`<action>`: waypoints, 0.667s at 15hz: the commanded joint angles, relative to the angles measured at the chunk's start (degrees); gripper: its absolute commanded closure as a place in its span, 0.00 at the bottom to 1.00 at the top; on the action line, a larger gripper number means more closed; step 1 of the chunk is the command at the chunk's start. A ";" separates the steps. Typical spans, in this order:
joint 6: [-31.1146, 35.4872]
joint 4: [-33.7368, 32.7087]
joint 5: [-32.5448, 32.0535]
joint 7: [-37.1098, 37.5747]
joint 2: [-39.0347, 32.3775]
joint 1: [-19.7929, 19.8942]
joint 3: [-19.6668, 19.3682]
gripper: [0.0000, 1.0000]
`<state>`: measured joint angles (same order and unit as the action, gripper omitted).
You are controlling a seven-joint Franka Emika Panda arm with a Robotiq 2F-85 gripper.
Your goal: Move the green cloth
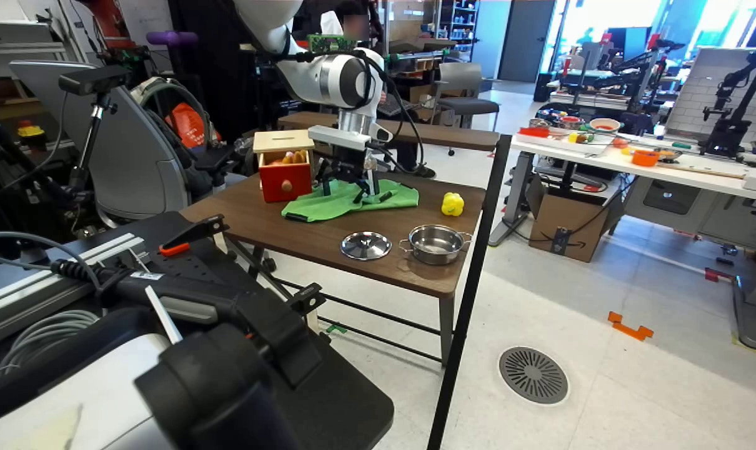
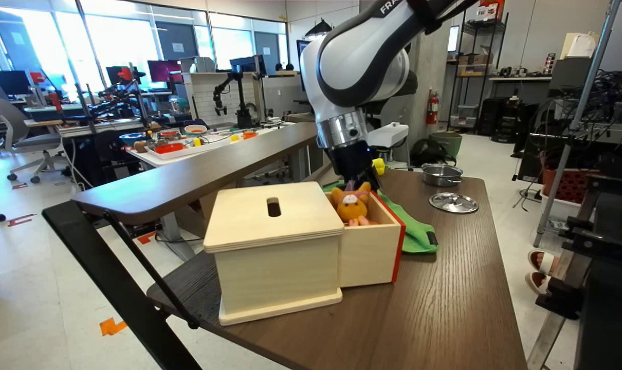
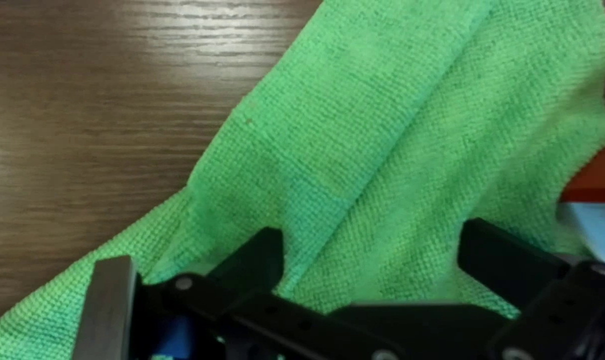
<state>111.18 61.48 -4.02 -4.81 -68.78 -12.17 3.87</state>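
Green cloth (image 3: 392, 140): bright, textured and rumpled, lying on the brown desk (image 1: 290, 232), directly below the claw (image 3: 372, 235); in the wrist view it spreads beneath both fingers (image 3: 257, 265) and fills the gap between them.
Claw: pointing down over the cloth, released, its two fingers standing wide apart; whether the fingertips touch the fabric, I cannot tell.
Arm (image 1: 343, 78): white and grey, reaching down to the claw from above.
Wooden box (image 2: 280, 280): pale, with a slot in its top; its red-fronted drawer (image 2: 370, 257) stands out, the red front just beside the cloth.
Orange toy (image 2: 352, 208): soft-looking, with pointed ears, resting inside the drawer.
Yellow ball (image 1: 452, 204): small and lumpy, on the desk near the end of the cloth farther from the box.
Metal pot (image 1: 436, 245): upright, open-topped, two-handled, close to a desk corner, apart from the cloth.
Round lid (image 1: 365, 245): shiny, lying on the desk near the pot.
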 commanded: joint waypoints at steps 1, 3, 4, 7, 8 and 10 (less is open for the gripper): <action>-1.12 5.14 -0.89 0.63 4.11 -1.14 -0.21 0.00; -0.53 7.83 -0.75 1.35 6.30 -1.14 -0.32 0.00; -0.10 9.30 -0.77 1.69 7.37 -1.18 -0.39 0.00; 1.02 13.51 -0.68 3.12 9.85 -0.90 -0.77 0.00; 1.26 14.74 -0.39 3.50 10.40 -0.68 -0.78 0.00; 2.16 16.56 -0.24 4.39 10.99 0.20 -0.15 0.00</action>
<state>112.12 71.22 -4.55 -1.54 -61.38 -12.47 3.07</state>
